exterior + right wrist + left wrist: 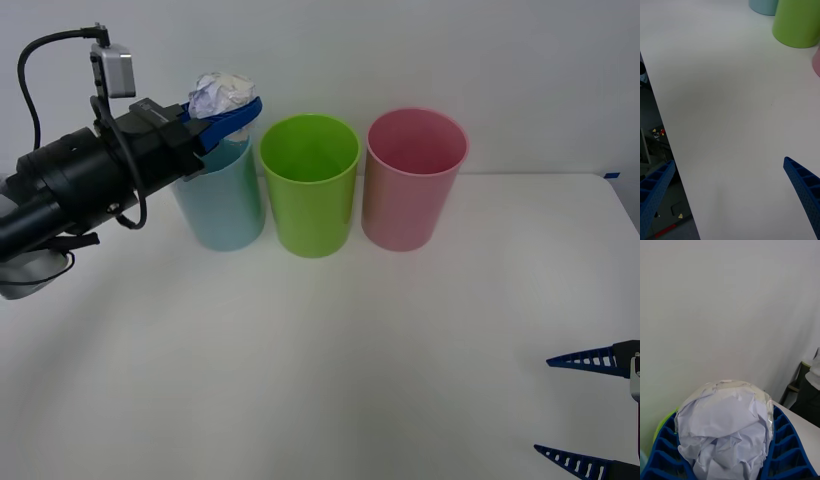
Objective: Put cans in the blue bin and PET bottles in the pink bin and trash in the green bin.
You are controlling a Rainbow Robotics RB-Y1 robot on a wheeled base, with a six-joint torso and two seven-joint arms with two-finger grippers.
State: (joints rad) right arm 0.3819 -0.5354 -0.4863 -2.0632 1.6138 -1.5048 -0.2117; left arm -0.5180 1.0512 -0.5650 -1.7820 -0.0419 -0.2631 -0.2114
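while above blue bin [222, 205]: gripper-held trash [222, 93]

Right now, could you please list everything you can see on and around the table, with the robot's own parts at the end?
blue bin: one, light blue, leftmost of the row at the table's far side, partly behind the left arm.
green bin: one, lime green, middle of the row.
pink bin: one, pink, rightmost of the row.
trash: one crumpled ball, white paper, held in the air above the blue bin's mouth.
table: one, white, carrying the three bins.
left tool: blue ribbed fingers shut on the trash, above the blue bin, on a black arm.
right tool: blue ribbed fingers open, low at the table's near right corner, holding nothing.
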